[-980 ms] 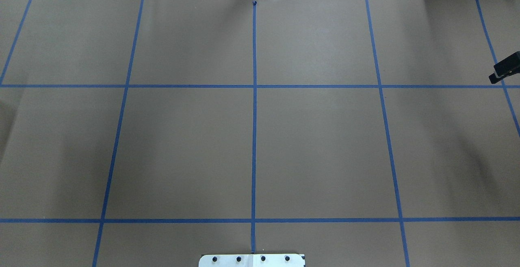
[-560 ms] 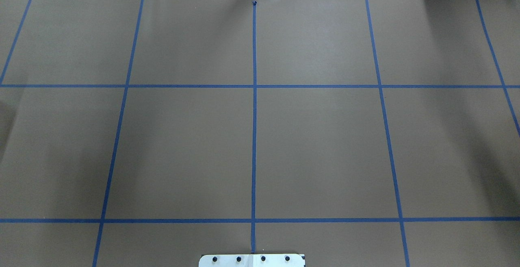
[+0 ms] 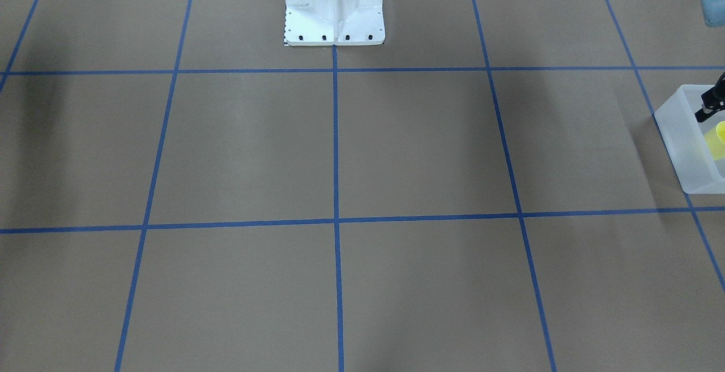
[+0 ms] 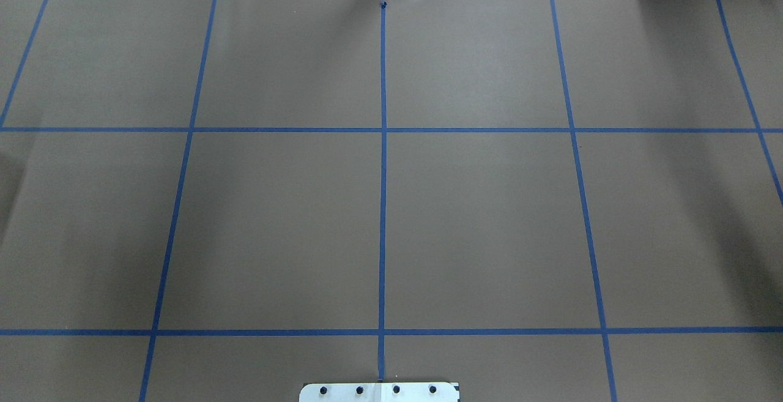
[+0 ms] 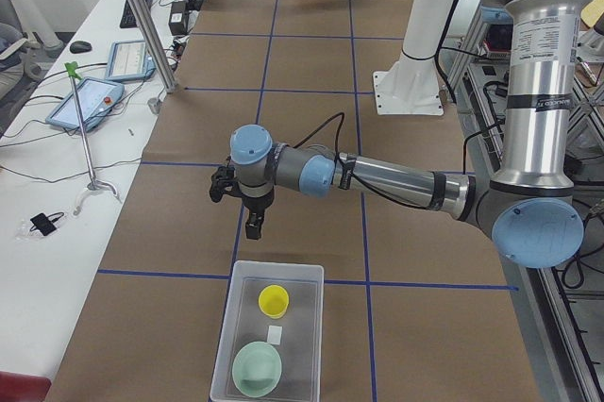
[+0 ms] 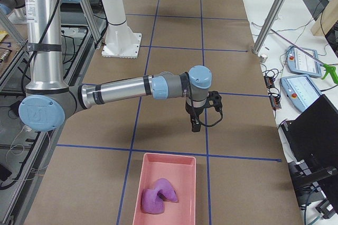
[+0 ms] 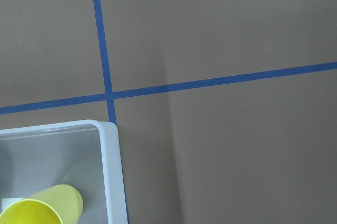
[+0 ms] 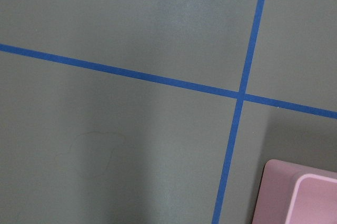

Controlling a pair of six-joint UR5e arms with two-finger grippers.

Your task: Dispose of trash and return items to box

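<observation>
The translucent white box (image 5: 279,268) stands at the table's left end. In it the yellow cup (image 5: 274,301) stands upright and the sage-green bowl (image 5: 257,369) sits beside it. The box (image 3: 679,134) and cup (image 3: 721,134) also show at the front view's right edge, and the left wrist view shows the box corner (image 7: 109,150) and the cup (image 7: 45,211). My left gripper (image 5: 253,228) hangs above the table just beyond the box's far end, holding nothing that I can see; I cannot tell whether it is open. My right gripper (image 6: 195,125) hangs near the pink tray; I cannot tell its state.
A pink tray (image 6: 138,193) at the table's right end holds a crumpled purple piece (image 6: 158,196); its corner shows in the right wrist view (image 8: 300,192). A small white piece (image 5: 275,334) lies in the box. The white pedestal (image 3: 334,9) stands mid-table at the robot's side.
A dark piece of the right gripper at the overhead view's right edge one second ago has left that view. Nothing else changed.
</observation>
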